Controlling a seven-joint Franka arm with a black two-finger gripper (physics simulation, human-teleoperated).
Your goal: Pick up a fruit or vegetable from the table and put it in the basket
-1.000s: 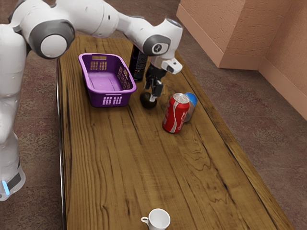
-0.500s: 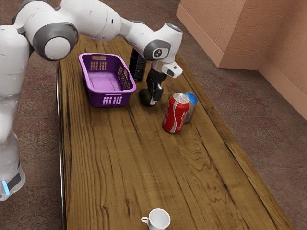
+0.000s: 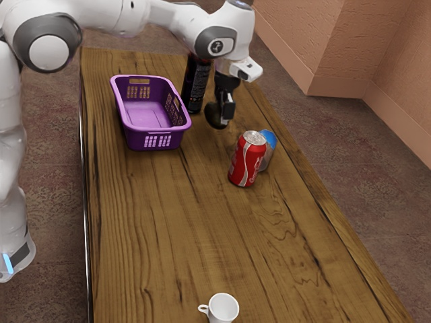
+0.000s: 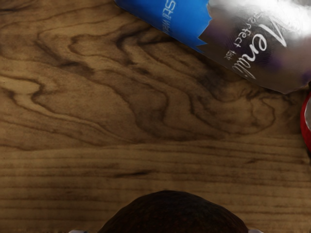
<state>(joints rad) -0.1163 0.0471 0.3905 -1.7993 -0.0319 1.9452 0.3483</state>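
Basket point(image 3: 156, 129), cup point(image 3: 223, 309) in exterior view, lettered package point(image 4: 257, 48) in wrist view

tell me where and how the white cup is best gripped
I'd come straight down, fingers astride the wall opposite the handle, one inside and one outside. The white cup stands upright, mouth up, handle toward the exterior view's left, so that wall looks easiest to pinch.

White rounded arm, grey joint rings, black claw point(image 3: 220, 122)
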